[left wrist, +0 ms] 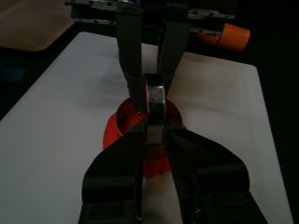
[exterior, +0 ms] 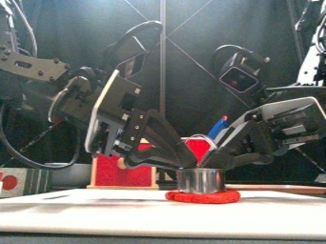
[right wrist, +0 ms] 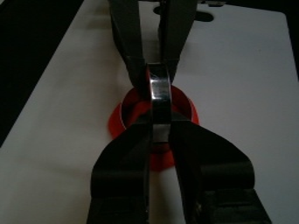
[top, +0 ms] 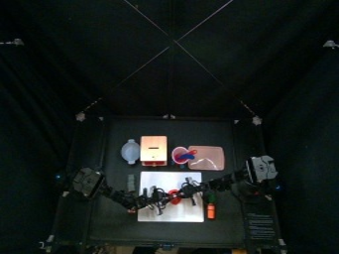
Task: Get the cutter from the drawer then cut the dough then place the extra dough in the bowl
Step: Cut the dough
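1. The left claw (left wrist: 152,111), nearly closed, pinches the cutter (exterior: 197,179) from its 9 o'clock side.
2. The right claw (right wrist: 160,110) pinches it likewise from 3 o'clock.
3. The cutter stands on the red dough (exterior: 201,198), on the white board (exterior: 76,196).

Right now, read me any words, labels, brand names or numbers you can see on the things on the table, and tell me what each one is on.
No text can be read on any of them.
The cutter, dough, white board and wooden box show no print.
The left end effector and right end effector, both closed on the cutter, carry no marking either.
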`<state>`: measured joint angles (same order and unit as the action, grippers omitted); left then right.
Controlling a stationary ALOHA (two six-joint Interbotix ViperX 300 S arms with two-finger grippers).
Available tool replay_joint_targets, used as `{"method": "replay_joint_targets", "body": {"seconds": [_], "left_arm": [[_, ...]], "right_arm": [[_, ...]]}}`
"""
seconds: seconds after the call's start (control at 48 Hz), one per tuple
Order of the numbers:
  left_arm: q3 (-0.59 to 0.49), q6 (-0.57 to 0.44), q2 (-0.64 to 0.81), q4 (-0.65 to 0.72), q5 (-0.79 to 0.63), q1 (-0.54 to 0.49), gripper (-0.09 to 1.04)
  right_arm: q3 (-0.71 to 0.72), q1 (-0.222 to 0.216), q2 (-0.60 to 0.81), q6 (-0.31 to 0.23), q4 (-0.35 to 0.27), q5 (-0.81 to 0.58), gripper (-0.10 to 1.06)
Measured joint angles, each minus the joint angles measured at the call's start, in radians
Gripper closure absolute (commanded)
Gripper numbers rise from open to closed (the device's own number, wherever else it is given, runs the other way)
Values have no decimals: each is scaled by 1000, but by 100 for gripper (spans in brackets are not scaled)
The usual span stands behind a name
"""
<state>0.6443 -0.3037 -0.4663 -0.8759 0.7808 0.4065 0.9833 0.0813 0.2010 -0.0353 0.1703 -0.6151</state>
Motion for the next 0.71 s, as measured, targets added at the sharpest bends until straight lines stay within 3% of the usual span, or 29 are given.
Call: {"method": "replay_joint_targets", "body": {"seconds": [0.354,0.708], "left_arm": [[2,2,2,6,-25,-2,34],[6,3,60,25,-61,-32,26]], "right_arm": [[-3,2,-18,2,0,12,43],[-21,12,-49,8,-14,60,41]]}}
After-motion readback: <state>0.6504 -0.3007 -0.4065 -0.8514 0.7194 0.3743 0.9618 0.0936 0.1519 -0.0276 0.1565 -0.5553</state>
